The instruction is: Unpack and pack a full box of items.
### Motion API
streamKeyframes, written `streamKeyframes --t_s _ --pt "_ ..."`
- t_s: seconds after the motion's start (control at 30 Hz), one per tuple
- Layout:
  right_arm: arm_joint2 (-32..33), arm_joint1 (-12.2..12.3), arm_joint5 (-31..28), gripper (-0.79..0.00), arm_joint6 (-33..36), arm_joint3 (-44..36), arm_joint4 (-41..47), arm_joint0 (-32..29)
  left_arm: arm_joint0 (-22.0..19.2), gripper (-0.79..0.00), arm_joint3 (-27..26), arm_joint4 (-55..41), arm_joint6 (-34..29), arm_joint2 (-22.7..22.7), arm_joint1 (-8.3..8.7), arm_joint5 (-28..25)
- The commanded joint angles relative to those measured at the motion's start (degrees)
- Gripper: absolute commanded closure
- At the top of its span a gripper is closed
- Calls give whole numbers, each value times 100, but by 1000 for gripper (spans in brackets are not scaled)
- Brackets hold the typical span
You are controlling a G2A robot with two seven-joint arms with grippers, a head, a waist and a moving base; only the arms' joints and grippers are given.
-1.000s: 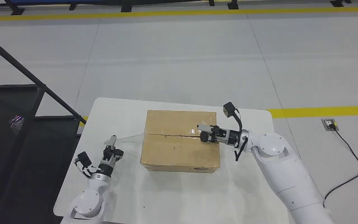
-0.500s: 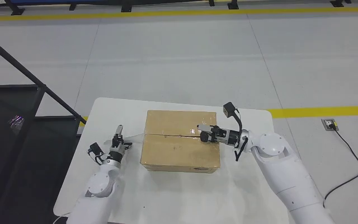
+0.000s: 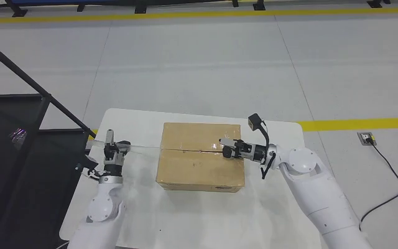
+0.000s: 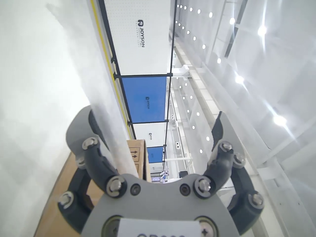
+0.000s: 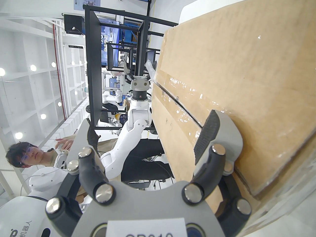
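A closed cardboard box (image 3: 200, 163) sits in the middle of the white table (image 3: 186, 211). A strip of clear tape (image 3: 140, 147) stretches from the box's top seam out to my left gripper (image 3: 112, 145), left of the box. In the left wrist view the left gripper (image 4: 153, 122) is open, and the tape (image 4: 108, 129) clings to one finger (image 4: 81, 134) with the box (image 4: 74, 173) behind. My right gripper (image 3: 225, 148) rests on the box top by the seam. It (image 5: 150, 124) is open, one pad (image 5: 209, 131) against the cardboard (image 5: 234, 62).
A black metal frame (image 3: 37, 143) stands just left of the table. Bare table surface lies in front of the box and along its left side. A cable and floor socket (image 3: 365, 138) are off to the right.
My left gripper has risen and turned a little, drawing the tape strip out longer and taut from the box seam. The right arm and box have stayed still.
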Motion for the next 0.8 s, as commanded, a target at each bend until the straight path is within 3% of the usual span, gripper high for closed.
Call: streamKeyframes --t_s 0.0,0.3,0.77 --pt "0 0 0 -785 0 0 0 0 146 -785 -348 176 47 -79 11 -27" --pt "252 81 139 -785 -403 -470 -61 -348 481 -785 -1307 714 95 -188 17 165" --pt "583 210 147 -785 -382 -954 -45 -703 682 -785 -2082 1300 77 -91 -23 288"
